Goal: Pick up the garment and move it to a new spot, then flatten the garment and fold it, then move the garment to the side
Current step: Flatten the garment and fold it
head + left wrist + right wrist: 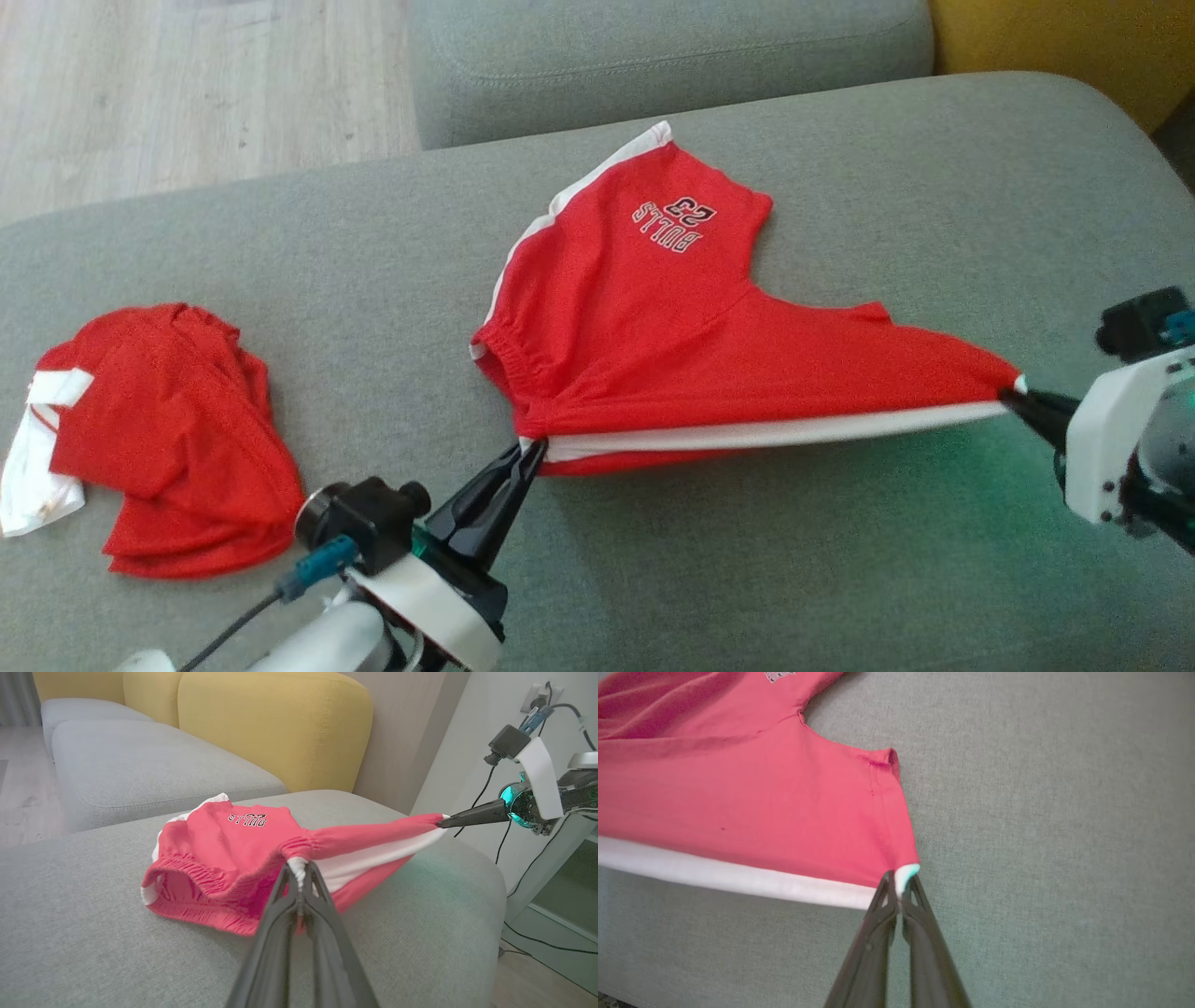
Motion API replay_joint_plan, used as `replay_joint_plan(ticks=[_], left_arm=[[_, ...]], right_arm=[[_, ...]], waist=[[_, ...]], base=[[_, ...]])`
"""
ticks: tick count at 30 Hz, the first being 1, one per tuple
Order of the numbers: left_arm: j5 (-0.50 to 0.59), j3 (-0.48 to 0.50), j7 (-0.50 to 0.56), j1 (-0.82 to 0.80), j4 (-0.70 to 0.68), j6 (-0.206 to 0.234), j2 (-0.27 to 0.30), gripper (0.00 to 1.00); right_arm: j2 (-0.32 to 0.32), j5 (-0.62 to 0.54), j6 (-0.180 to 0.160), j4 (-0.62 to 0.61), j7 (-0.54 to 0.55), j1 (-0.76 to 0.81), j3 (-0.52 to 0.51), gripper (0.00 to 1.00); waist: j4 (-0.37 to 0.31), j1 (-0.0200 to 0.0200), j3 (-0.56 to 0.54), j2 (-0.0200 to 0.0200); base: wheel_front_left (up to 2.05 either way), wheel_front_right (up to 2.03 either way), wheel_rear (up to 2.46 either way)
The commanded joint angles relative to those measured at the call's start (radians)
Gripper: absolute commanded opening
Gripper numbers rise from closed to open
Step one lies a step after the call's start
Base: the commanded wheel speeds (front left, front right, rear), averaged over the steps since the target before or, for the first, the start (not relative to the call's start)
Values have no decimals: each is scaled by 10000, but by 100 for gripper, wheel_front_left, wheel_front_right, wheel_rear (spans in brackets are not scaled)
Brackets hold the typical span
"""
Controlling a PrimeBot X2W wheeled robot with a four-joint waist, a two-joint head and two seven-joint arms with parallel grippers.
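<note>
The garment [653,317] is a pair of red shorts with white side stripes and a "BULLS 23" print, stretched across the grey sofa cushion [840,560]. My left gripper [530,446] is shut on its waistband end, by the white stripe [299,868]. My right gripper [1013,392] is shut on the leg hem corner at the far right [903,877]. The white stripe runs taut between the two grips, lifted a little off the cushion. The far leg lies on the cushion. In the left wrist view the right gripper [441,822] pinches the garment [224,858] at its tip.
A second red and white garment [159,439] lies crumpled at the left of the cushion. Another grey cushion [672,56] sits behind, yellow backrests [275,728] beyond it. Wooden floor [187,84] is at the far left. Cables [523,933] hang by the sofa's right end.
</note>
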Motion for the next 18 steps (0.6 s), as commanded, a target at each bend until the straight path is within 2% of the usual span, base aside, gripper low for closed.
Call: replay_joint_plan(ticks=[1, 8, 13, 18], left_arm=[[-71, 474, -25, -402, -423, 187, 464, 0], [-128, 809, 82, -932, -668, 422, 489, 0], [-86, 948, 155, -1593, -359, 340, 393, 0], [-69, 1079, 150, -2441, 227, 111, 150, 0]], right_arm=[[-494, -86, 19, -397, -134, -8, -480, 0], [-90, -1271, 19, -1029, -443, -169, -1736, 0], [394, -2245, 19, -1128, -352, -831, -2331, 0], [912, -3059, 19, -846, -132, -1977, -2389, 0]], waist=[[52, 3, 60, -1], [336, 3, 636, -1], [649, 3, 1283, -1], [1128, 3, 2072, -1]], base=[[0, 0, 0], [0, 0, 0], [0, 0, 0], [0, 0, 0]])
